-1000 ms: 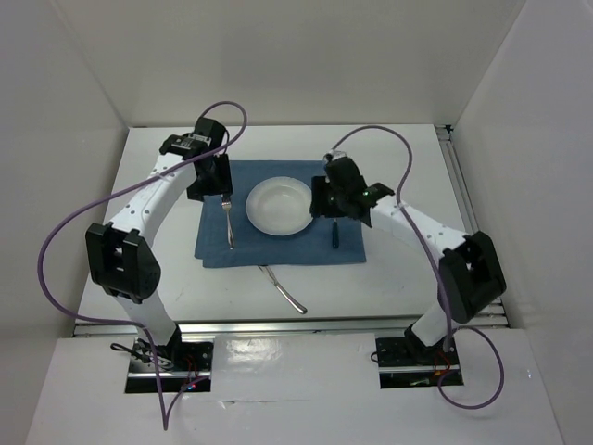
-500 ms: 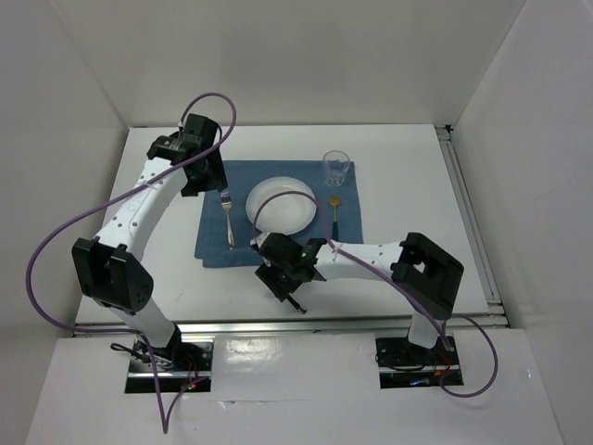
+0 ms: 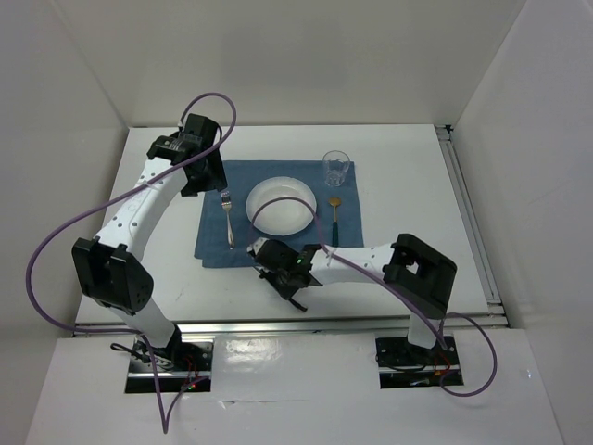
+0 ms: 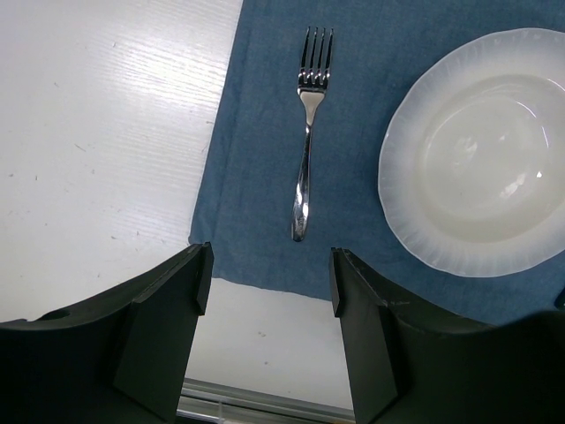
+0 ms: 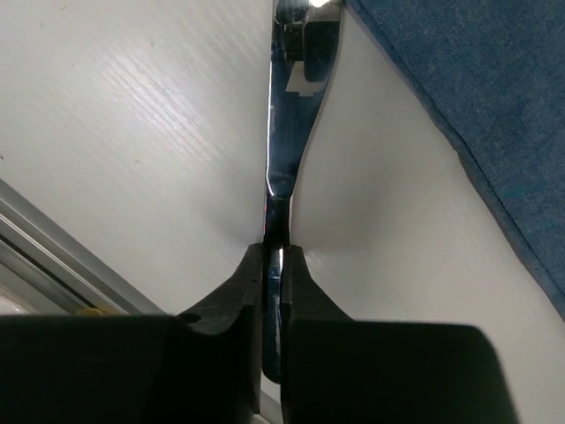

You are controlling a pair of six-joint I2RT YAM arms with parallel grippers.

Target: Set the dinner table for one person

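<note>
Dinner table (image 4: 106,132): white, matt, faint wood-grain texture.
Placemat (image 4: 265,132): blue cloth, matt, fine weave.
Fork (image 4: 305,159): polished metal, glossy.
Plate (image 4: 477,159): white, glossy glaze, ribbed rim.
Knife (image 5: 287,115): mirror-bright metal.
Drinking glass (image 3: 336,169): clear, shiny.
Rail (image 5: 53,252): grey metal, dull sheen.

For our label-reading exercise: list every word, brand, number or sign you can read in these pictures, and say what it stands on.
None can be read.
The plate, fork, knife, spoon, glass, blue placemat and table show no print.
Any markings on the robot arms are too small to make out.
</note>
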